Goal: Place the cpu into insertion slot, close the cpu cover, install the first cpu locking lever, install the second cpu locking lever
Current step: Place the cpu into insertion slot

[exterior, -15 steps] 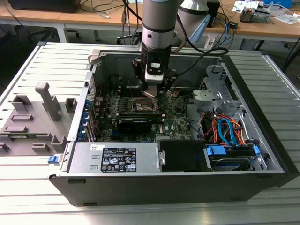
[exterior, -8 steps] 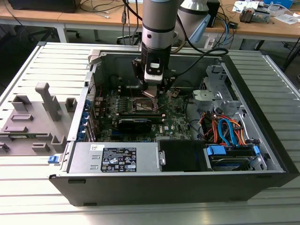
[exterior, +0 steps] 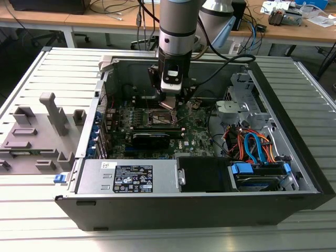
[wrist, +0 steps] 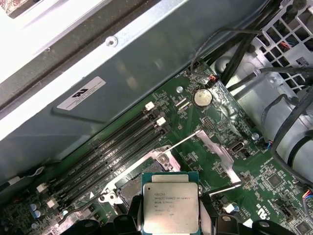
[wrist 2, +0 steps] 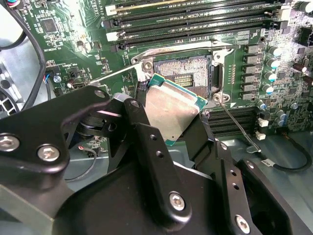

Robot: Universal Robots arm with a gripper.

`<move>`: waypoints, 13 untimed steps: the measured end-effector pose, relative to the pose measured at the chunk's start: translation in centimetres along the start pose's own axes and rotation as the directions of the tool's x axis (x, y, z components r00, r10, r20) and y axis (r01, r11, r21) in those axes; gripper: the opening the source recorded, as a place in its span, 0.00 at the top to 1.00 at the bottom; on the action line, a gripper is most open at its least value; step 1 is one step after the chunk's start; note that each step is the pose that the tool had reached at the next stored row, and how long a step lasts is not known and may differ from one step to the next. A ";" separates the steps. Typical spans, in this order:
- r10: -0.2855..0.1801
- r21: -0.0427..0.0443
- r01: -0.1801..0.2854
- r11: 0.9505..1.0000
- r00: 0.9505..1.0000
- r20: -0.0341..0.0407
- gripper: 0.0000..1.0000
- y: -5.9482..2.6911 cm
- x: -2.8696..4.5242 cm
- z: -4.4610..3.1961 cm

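Note:
My gripper (wrist 2: 168, 120) is shut on the cpu (wrist 2: 171, 110), a flat square chip with a silvery top and green edge, held tilted between the two black fingers (wrist 2: 146, 132). It hangs just above the insertion slot (wrist 2: 183, 73), which lies open with its pin field bare. In the first wrist view the cpu (wrist: 170, 208) sits beside the insertion slot (wrist: 128, 187), and the silvery cpu cover (wrist: 215, 152) stands raised. Two thin wire levers (wrist 2: 239, 127) stick out unlatched. In the exterior view the gripper (exterior: 169, 103) is inside the computer case over the board.
Long black memory slots (wrist 2: 195, 19) run beside the socket. A black card (exterior: 151, 137) lies on the board's near side. Cables and a drive cage (exterior: 252, 147) fill the case on the exterior view's right; a grey fixture (exterior: 37, 131) lies outside on its left.

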State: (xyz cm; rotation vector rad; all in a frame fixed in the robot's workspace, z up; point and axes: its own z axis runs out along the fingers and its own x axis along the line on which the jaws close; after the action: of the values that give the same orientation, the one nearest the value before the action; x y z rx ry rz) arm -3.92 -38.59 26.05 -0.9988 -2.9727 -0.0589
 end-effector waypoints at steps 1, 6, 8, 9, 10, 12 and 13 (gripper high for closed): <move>0.002 0.000 -0.002 1.000 1.000 0.000 0.45 0.00 0.00 0.00; 0.016 0.000 -0.016 1.000 1.000 0.001 0.45 0.00 0.00 0.02; 0.024 0.000 -0.024 1.000 1.000 0.001 0.45 0.00 0.00 0.03; 0.027 0.000 -0.027 1.000 1.000 0.001 0.45 0.00 0.00 0.03; 0.029 0.000 -0.029 1.000 1.000 0.001 0.45 0.00 0.00 0.03; 0.033 -0.001 -0.033 0.999 0.999 0.001 0.45 0.00 0.00 0.04; 0.035 -0.001 -0.035 0.999 0.999 0.001 0.45 0.00 0.00 0.04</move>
State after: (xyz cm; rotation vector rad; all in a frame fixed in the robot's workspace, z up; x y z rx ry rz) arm -3.92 -38.59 26.00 -1.0514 -2.9552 -0.0590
